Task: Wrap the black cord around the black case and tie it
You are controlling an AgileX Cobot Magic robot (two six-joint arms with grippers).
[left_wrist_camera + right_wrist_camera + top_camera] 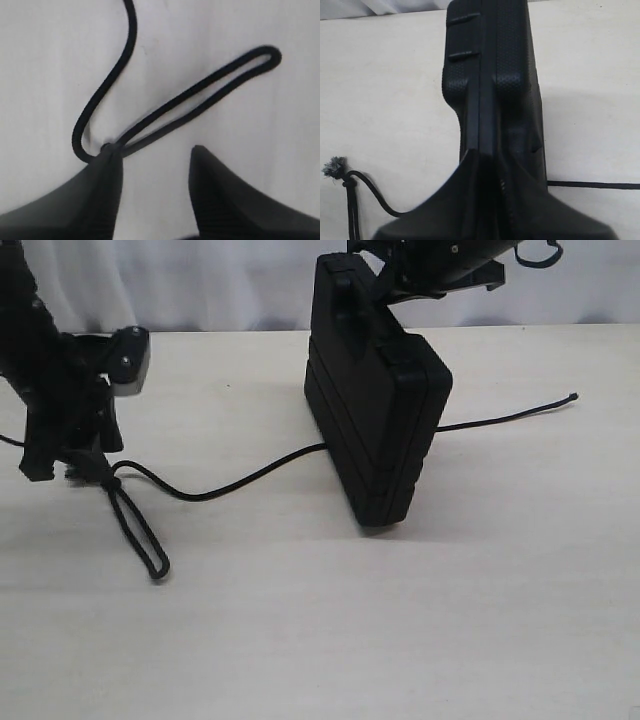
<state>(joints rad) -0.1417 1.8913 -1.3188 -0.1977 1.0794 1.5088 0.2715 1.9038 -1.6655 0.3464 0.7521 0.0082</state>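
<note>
**While Case Stands On Edge, Cord Lies Unsecured**

Although the right tool (487, 165) clamps the black case (375, 420) by its top edge, the case balances upright on 1 narrow side on the counter (420, 640); any slack in the grip would likely tip it. The black cord (240, 480) runs to its base from both sides, both ends flat on the counter. The left tool (155, 155) stands wide, holding nothing, 1 fingertip (102, 175) above the knot (106, 146); closing off-centre could miss the thin braid. Case: matte, ribbed, rounded plastic. Cord: limp, braided, ending in 1 narrow loop (210, 95).
</note>
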